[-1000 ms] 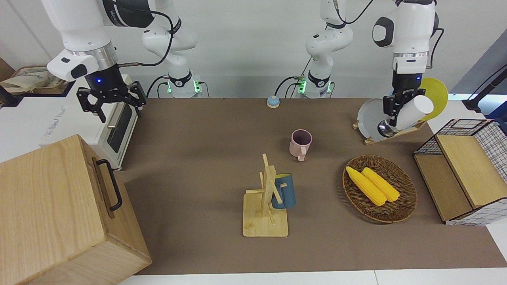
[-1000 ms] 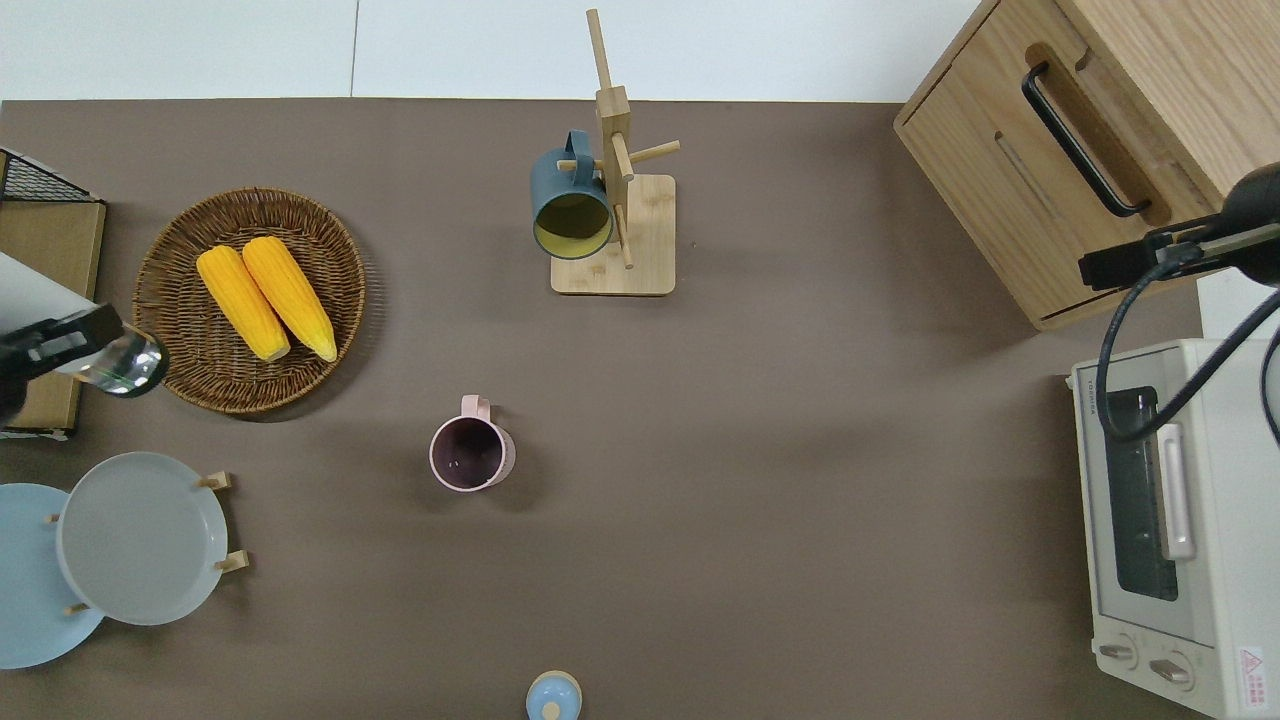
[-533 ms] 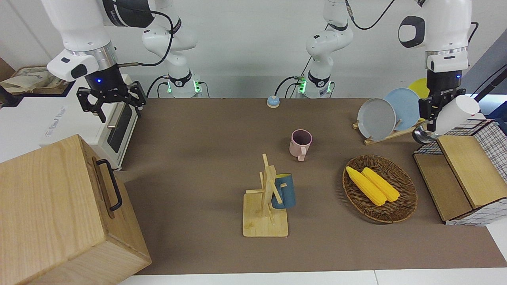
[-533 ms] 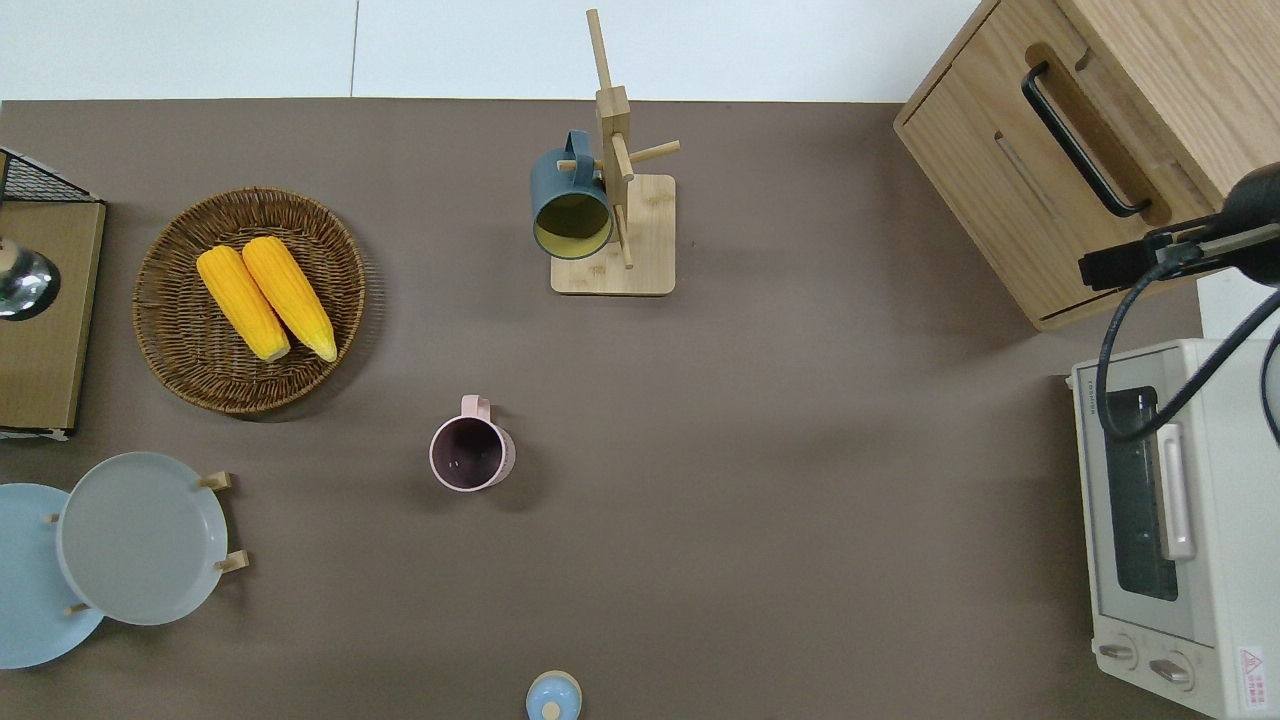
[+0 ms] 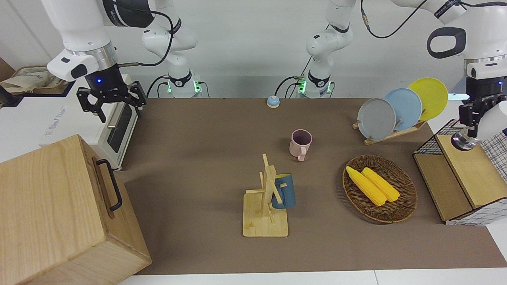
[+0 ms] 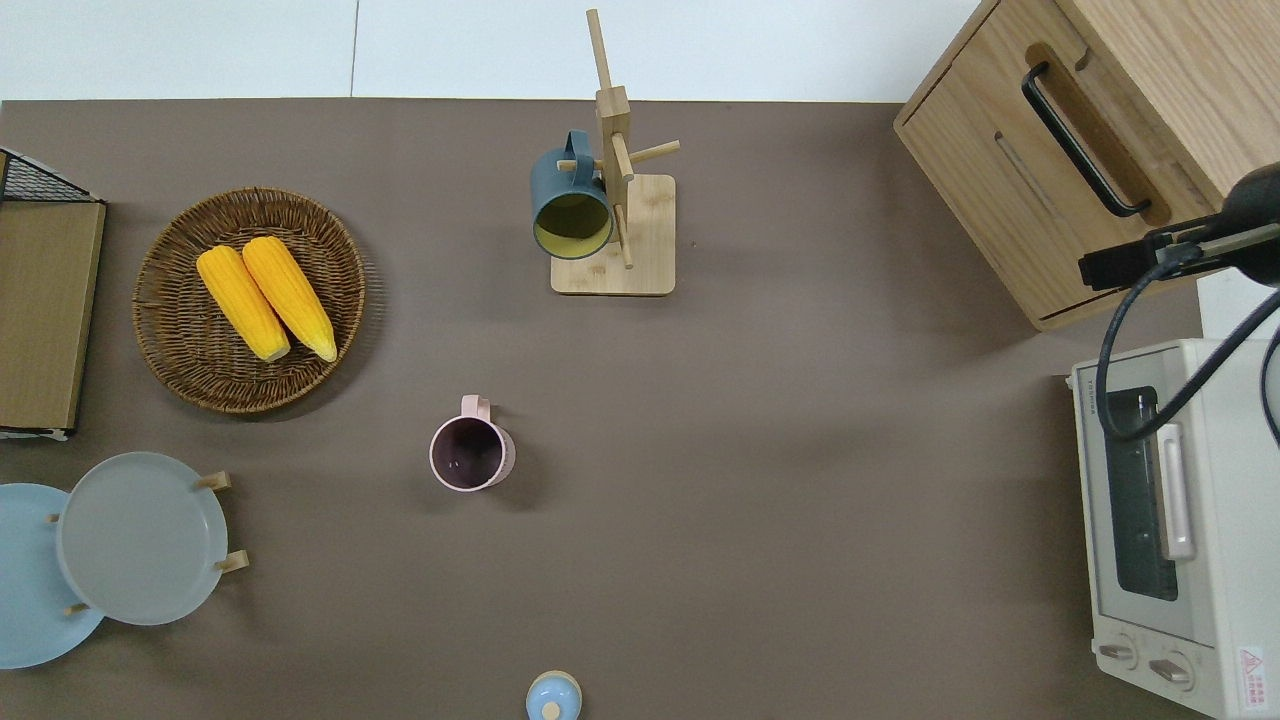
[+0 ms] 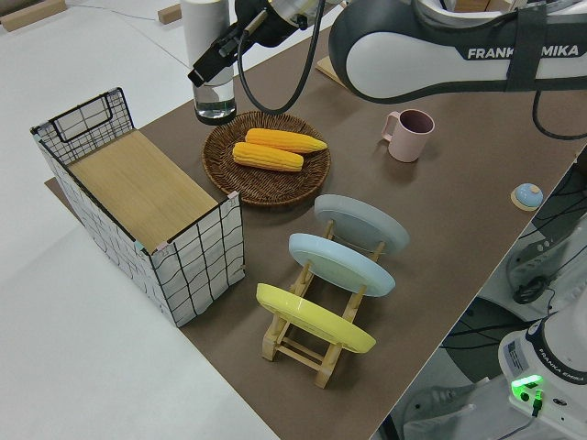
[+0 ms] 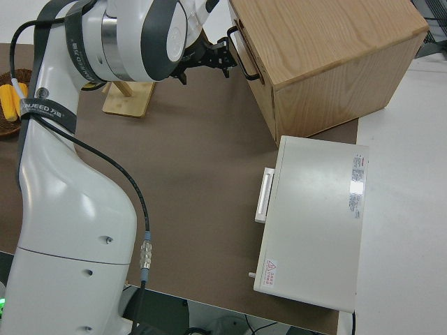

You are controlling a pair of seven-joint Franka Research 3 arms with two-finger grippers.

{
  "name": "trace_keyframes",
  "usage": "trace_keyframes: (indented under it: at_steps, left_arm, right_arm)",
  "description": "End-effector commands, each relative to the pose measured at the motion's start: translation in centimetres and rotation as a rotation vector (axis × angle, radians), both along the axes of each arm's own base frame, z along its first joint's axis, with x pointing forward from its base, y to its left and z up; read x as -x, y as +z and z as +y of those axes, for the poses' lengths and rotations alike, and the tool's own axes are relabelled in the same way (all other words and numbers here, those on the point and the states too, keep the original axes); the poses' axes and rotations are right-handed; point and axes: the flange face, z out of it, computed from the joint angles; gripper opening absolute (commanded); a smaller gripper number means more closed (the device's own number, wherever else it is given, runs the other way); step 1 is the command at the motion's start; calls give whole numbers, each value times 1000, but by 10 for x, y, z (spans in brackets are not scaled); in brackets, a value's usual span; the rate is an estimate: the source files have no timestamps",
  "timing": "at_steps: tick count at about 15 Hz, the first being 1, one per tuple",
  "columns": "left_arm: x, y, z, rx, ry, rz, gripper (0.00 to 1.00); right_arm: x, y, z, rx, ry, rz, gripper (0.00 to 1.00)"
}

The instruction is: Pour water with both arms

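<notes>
Left gripper [image 5: 474, 120] up in the air at the left arm's end of the table, fingers clamped on a tilted white bottle [image 5: 495, 118] with a clear base — out of the overhead frame. Right gripper [image 5: 111, 103] parked, fingers spread wide, empty. Around the pink mug [image 6: 470, 455], twelve o'clock pointing away from the robots: plate rack [image 6: 232, 562] at eight, wicker basket [image 6: 150, 290] with two corn cobs [image 6: 265, 300] at ten, mug tree [image 6: 640, 250] with a blue mug [image 6: 570, 210] at one. "FRANKA EMIKA" on the left arm [image 7: 440, 46].

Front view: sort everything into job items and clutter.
Job: bottle in left end effector; pink mug; right end effector, parked, open.
Clutter: corn, plates, blue mug, oven, wooden box.
</notes>
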Motion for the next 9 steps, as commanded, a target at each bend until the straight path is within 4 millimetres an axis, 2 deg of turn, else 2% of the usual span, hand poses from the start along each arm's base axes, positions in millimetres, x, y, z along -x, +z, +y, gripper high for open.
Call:
trace_keyframes:
  at_steps: [1,6,9]
  left_arm:
    - [3,4,36,0,-63,-70,0]
    - [14,-26,86,-6,-125,-78,0]
    - [17,-23,108,-24,-159,-122,0]
  right_arm:
    - [4,0,-1,1,19,5,990]
    - [4,0,-1,1,20,5,990]
    - [4,0,-1,1,19,5,990]
